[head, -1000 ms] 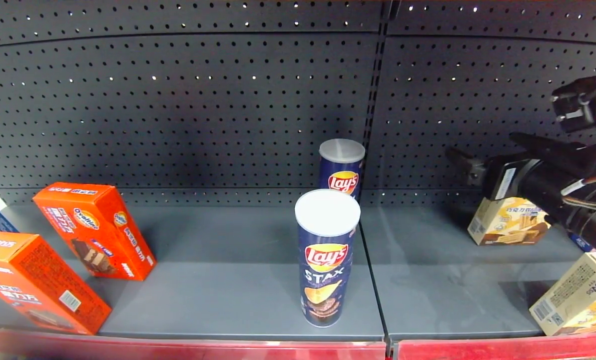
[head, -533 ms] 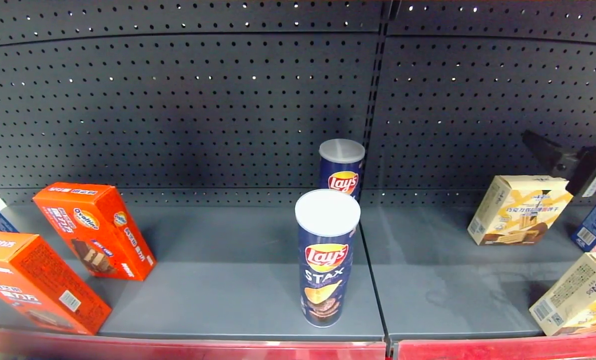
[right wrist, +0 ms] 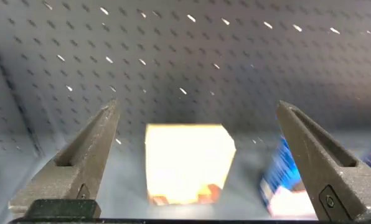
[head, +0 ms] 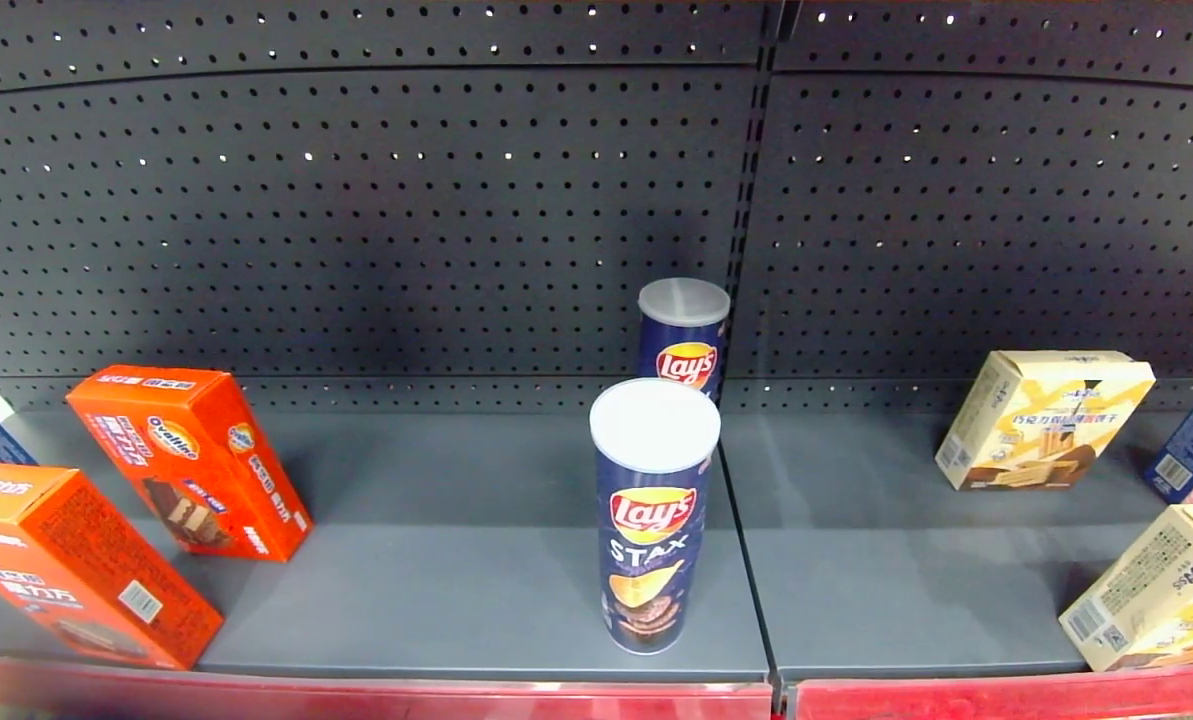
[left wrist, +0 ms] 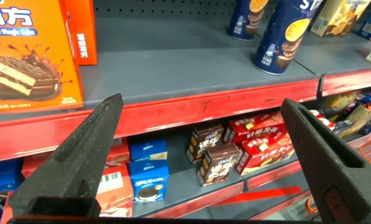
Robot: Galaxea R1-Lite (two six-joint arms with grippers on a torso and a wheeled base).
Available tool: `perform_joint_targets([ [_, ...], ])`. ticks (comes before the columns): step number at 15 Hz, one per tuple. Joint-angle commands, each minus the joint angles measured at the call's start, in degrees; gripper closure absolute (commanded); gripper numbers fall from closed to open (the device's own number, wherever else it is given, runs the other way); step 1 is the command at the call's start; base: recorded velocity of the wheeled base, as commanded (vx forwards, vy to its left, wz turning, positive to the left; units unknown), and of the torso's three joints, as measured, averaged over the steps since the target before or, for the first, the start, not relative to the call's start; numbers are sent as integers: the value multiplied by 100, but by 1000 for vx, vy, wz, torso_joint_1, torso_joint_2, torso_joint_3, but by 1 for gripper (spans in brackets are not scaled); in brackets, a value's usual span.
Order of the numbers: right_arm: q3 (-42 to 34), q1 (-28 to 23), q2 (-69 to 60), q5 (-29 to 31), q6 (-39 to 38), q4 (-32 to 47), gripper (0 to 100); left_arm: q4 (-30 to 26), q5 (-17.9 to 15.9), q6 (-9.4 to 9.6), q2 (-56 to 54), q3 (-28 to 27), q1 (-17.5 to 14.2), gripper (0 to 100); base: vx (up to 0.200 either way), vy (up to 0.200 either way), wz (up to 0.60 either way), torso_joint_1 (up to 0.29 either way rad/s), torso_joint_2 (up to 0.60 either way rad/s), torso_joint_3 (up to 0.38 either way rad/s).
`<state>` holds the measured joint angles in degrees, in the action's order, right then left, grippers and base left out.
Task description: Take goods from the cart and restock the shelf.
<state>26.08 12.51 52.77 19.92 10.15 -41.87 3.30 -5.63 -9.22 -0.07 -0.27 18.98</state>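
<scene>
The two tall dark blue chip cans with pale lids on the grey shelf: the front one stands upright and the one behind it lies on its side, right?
Not quite. The rear dark blue chip can also stands upright, just behind the front dark blue chip can on the grey metal shelf. The head view shows both standing on end.

Dark perforated back panel (head: 356,200) behind, red edge strip (head: 356,697) in front
</scene>
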Motion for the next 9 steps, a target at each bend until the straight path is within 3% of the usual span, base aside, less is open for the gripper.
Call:
perform_joint_targets([
  [1,-358,-293,-1103,3,-49,619,0,4,-8,8,7,0,-8,0,0,0,0,0,0,0],
  [3,-305,-671,-2061,-23,-348,1946,0,4,-26,34,7,0,0,0,0,0,0,0,0,0],
  [5,-384,-653,-2623,-41,-391,2579,0,4,-175,43,7,0,-8,0,0,0,0,0,0,0],
  [9,-1236,-460,-3651,-58,-391,2799,0,-14,-210,43,7,-8,0,0,0,0,0,0,0,0],
])
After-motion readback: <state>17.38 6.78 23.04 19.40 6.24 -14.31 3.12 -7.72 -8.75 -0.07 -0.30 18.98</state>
